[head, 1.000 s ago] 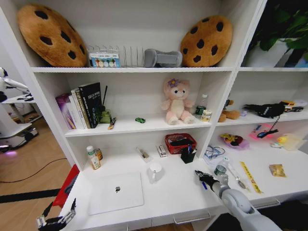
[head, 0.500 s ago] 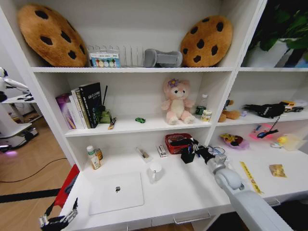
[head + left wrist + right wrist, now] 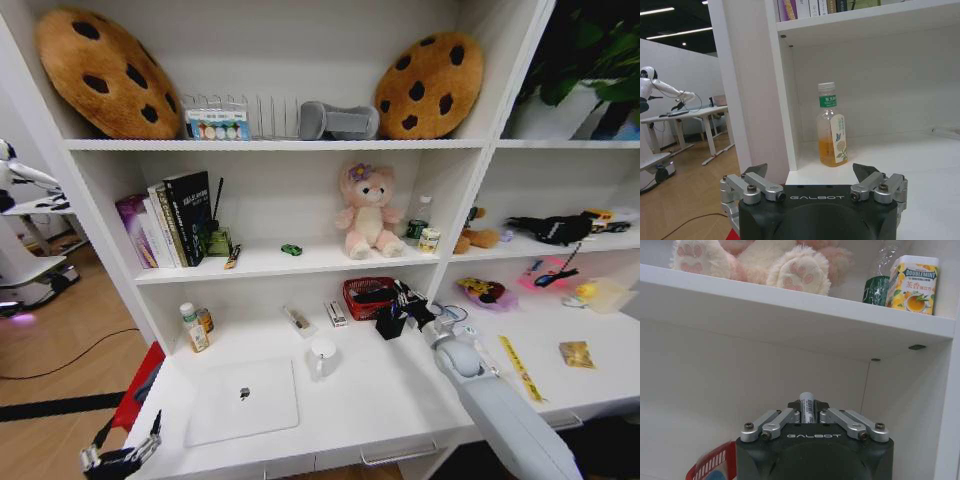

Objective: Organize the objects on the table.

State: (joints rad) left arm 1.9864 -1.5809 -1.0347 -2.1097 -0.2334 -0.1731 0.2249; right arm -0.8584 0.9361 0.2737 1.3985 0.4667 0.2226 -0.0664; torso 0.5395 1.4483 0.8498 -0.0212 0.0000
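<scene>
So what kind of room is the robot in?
Probably an office or lab set up like a study: a white desk with a silver laptop, shelves of books, and another robot at a far desk.

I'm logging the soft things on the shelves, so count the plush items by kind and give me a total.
Round brown cookie-shaped cushions with dark chips: 2, one top left, one top right
Pink plush bear with a purple flower: 1
Brown plush toy right of the bear: 1
Total: 4

Silver laptop (image 3: 243,399) closed flat on white table (image 3: 370,400), pen (image 3: 807,407) upright
</scene>
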